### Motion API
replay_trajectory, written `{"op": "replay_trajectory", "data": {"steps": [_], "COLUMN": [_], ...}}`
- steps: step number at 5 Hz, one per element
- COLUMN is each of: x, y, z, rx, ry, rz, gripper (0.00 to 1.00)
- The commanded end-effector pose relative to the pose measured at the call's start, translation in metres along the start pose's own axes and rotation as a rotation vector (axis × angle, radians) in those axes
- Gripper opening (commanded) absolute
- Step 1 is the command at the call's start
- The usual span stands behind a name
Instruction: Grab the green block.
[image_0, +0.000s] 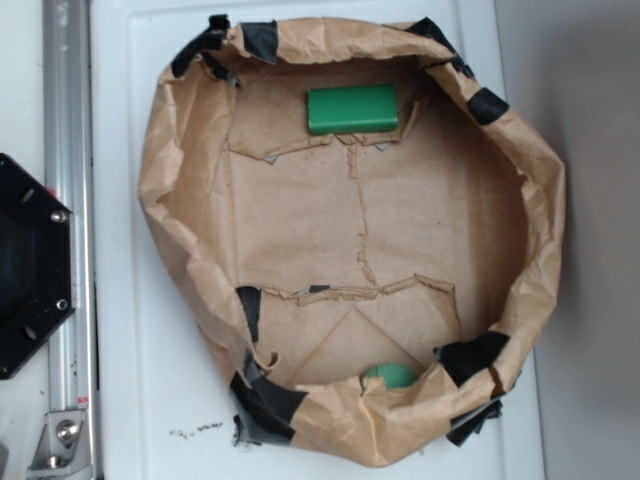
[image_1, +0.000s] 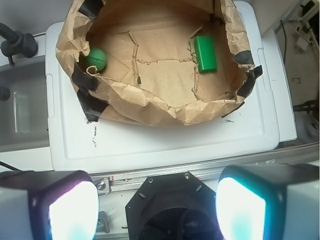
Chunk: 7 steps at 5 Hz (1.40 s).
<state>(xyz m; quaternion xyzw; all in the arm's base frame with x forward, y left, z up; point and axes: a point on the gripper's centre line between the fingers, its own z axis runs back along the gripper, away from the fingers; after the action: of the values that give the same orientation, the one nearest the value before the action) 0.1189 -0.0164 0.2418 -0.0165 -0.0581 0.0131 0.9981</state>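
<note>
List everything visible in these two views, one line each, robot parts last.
green block: one, bright green, lying flat on the bag floor near one wall.
green ball: one, darker green, at the wall opposite the block, partly hidden by the rim.
paper bag: one, brown, rolled-down rim patched with black tape, on the lid.
plastic lid: one, white, under the bag.
metal rail: one, silver, beside the lid.
robot base: one, black, beside the rail.
tool: one, two pale fingers apart, holding nothing.

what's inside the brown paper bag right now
Inside the brown paper bag lie the green block near one wall and a green ball at the opposite wall. In the exterior view, the crumpled rim partly covers the ball.
</note>
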Motion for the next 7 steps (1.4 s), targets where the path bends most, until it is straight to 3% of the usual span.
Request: {"op": "replay_trajectory", "data": {"steps": [1, 2, 3, 4, 7], "x": [0.069, 0.098, 0.124, 0.136, 0.136], "y": [0.032, 0.040, 0.046, 0.057, 0.057], "z": [-0.042, -0.083, -0.137, -0.164, -0.164], "rx": [0.096, 0.116, 0.128, 0.136, 0.136], "ry": [-0.142, -0.102, -0.015, 0.031, 0.031], "rz": [-0.228, -0.178, -0.147, -0.115, -0.115], "gripper": [1.00, 1.00, 1.00, 1.00, 1.00]}}
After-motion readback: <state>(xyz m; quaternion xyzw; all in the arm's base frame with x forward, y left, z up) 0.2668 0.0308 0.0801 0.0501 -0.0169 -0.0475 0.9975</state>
